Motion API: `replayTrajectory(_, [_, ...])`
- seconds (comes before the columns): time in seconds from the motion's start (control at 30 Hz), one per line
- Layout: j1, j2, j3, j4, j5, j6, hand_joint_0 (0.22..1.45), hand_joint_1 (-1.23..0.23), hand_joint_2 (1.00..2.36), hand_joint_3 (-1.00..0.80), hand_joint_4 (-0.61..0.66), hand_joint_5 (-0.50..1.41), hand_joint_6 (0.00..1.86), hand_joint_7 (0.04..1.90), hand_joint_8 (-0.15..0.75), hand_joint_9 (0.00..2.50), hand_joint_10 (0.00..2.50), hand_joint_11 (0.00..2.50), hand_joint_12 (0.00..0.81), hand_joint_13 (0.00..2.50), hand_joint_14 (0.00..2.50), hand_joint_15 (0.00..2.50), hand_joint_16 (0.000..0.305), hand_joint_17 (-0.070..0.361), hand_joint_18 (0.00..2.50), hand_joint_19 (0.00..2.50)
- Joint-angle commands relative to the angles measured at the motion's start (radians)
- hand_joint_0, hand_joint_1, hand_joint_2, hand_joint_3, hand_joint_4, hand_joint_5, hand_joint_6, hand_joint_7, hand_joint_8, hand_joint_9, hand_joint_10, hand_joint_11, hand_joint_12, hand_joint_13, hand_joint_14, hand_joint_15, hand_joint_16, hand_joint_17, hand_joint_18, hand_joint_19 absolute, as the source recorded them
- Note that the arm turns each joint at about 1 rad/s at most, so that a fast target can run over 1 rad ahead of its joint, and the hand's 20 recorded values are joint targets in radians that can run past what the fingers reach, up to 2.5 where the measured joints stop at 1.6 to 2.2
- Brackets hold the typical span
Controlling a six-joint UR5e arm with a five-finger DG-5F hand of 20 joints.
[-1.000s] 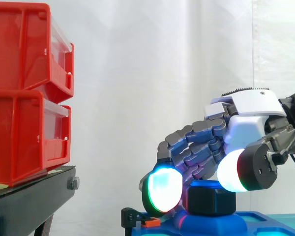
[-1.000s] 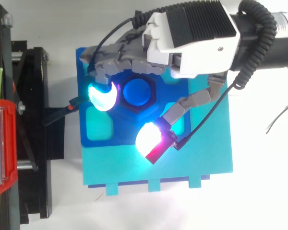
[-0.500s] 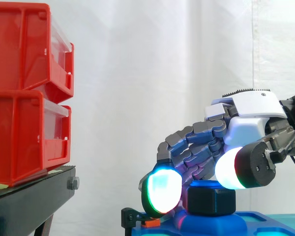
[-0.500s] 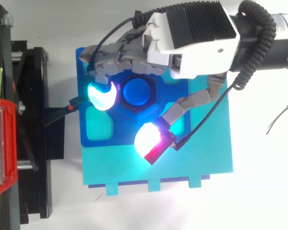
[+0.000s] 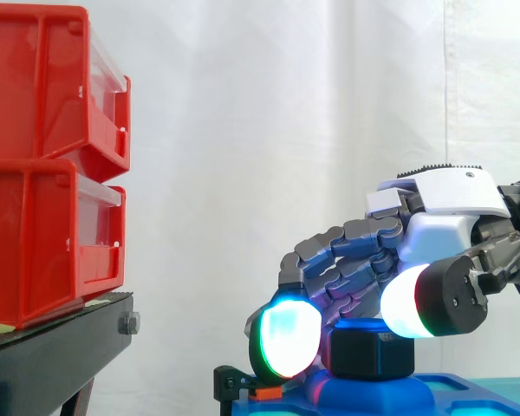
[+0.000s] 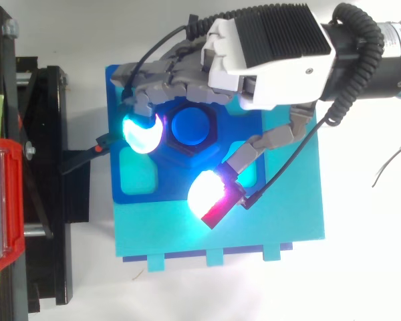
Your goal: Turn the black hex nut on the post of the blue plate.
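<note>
Target black hex nut (image 5: 371, 355) sits on post (image 6: 193, 127), blue plate (image 6: 117, 100) centre; hand (image 6: 267, 47) curled round nut, fingertip pad (image 6: 142, 132) on left flat, thumb pad (image 6: 209, 194) off it. Risk: one-sided contact, pads slip over corners, nut fails to turn.

The hand (image 5: 446, 204) has a white shell, grey segmented fingers (image 5: 347, 241) and glowing cyan-white pads (image 5: 286, 338).

White curtain (image 5: 286, 130) behind, two stacked red bins (image 5: 43, 165) on black stand (image 5: 61, 347), white tabletop (image 6: 361, 254)
</note>
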Motion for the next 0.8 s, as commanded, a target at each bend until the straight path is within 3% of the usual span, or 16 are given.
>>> replayTrajectory(0.0, [0.002,0.000,0.001,0.010,0.000,-0.002,0.38,-0.69,1.00,-0.50,0.48,-0.25,0.50,0.94,0.516,0.37,0.00,0.17,0.633,0.57,0.00,0.52,0.082,0.184,0.56,0.27])
replayTrajectory(0.77, [0.002,0.000,0.001,0.028,0.023,0.016,0.38,-0.66,1.00,-0.50,0.50,-0.25,0.50,0.92,0.522,0.37,0.00,0.18,0.641,0.57,0.00,0.54,0.082,0.185,0.56,0.23])
